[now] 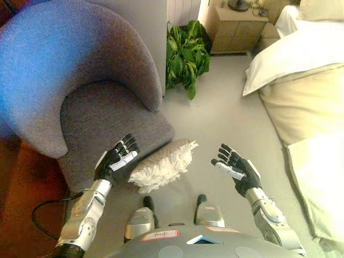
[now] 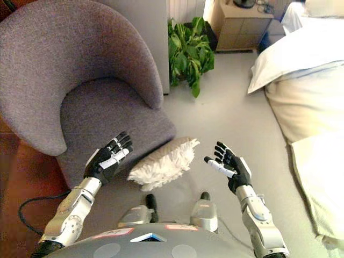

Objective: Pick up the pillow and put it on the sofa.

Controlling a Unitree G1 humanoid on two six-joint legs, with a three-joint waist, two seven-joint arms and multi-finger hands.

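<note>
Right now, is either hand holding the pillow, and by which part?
Neither. The left hand and right hand are open, either side of the pillow, not touching it.

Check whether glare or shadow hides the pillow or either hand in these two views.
Left eye view: the pillow lies in even light, its fluffy texture readable, and the left hand and right hand beside it are plainly lit, fingers open. Right eye view: glare sits on the white bedding at the right edge, where folds wash out; the grey armchair shows no glare.
</note>
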